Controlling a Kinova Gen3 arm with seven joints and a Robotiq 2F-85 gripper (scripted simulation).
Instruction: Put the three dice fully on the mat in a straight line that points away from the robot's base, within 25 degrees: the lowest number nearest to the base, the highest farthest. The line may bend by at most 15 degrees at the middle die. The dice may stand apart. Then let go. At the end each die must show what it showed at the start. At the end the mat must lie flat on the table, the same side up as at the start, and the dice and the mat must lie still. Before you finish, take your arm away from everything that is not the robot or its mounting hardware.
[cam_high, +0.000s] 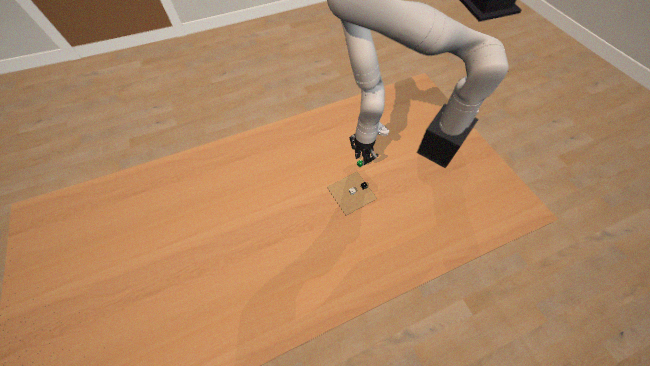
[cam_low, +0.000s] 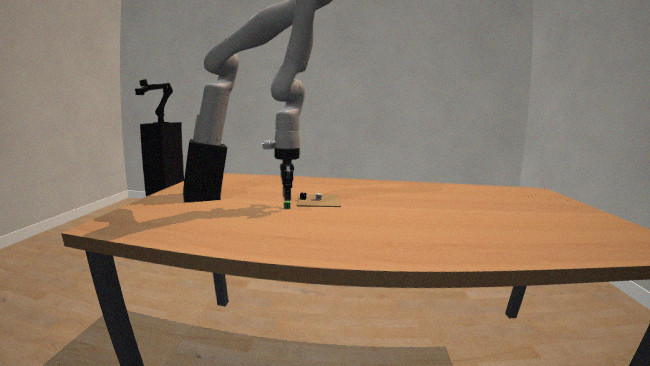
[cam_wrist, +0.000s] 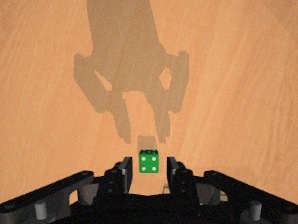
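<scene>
A small green die (cam_wrist: 149, 161) showing four pips lies on the table, off the mat; it also shows in the top view (cam_high: 359, 163) and the exterior view (cam_low: 287, 204). My gripper (cam_wrist: 149, 166) is low over the table with one finger on each side of the green die. A small gap shows on both sides, so it is open around the die. A tan square mat (cam_high: 354, 195) lies just beyond, flat on the table. On it stand a white die (cam_high: 352, 190) and a black die (cam_high: 364, 185), close together.
The arm's black base block (cam_high: 442, 145) stands on the table near the mat. A black stand with a small arm (cam_low: 160, 155) is behind the table. The table's far edge is close behind the base.
</scene>
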